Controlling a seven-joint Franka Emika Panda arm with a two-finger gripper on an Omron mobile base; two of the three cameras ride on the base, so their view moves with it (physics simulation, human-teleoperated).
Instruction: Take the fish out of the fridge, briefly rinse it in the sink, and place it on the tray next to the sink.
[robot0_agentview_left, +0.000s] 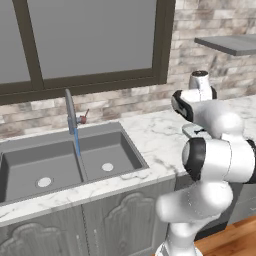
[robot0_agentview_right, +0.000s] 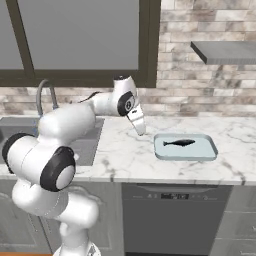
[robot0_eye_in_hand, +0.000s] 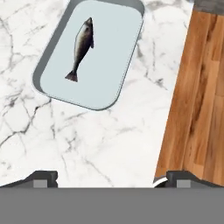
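Observation:
The fish (robot0_agentview_right: 178, 143) lies flat in the pale tray (robot0_agentview_right: 207, 150) on the marble counter, right of the sink (robot0_agentview_right: 91, 135). In the hand view the fish (robot0_eye_in_hand: 82, 46) rests lengthwise on the tray (robot0_eye_in_hand: 107, 70), free of any grip. My gripper (robot0_agentview_right: 141, 132) hangs above the counter just left of the tray, open, with nothing between its fingertips (robot0_eye_in_hand: 41, 177). The two-basin sink (robot0_agentview_left: 60, 162) shows a thin blue stream falling from the faucet (robot0_agentview_left: 70, 112). The arm hides most of the tray (robot0_agentview_left: 192, 131) in the left base view. The fridge is out of view.
A grey wall shelf (robot0_agentview_right: 225, 52) hangs above the tray. A dishwasher front (robot0_agentview_right: 172, 215) sits under the counter. The counter edge and wooden floor (robot0_eye_in_hand: 197, 87) lie close beside the tray. A small red knob (robot0_agentview_left: 82, 119) stands by the faucet.

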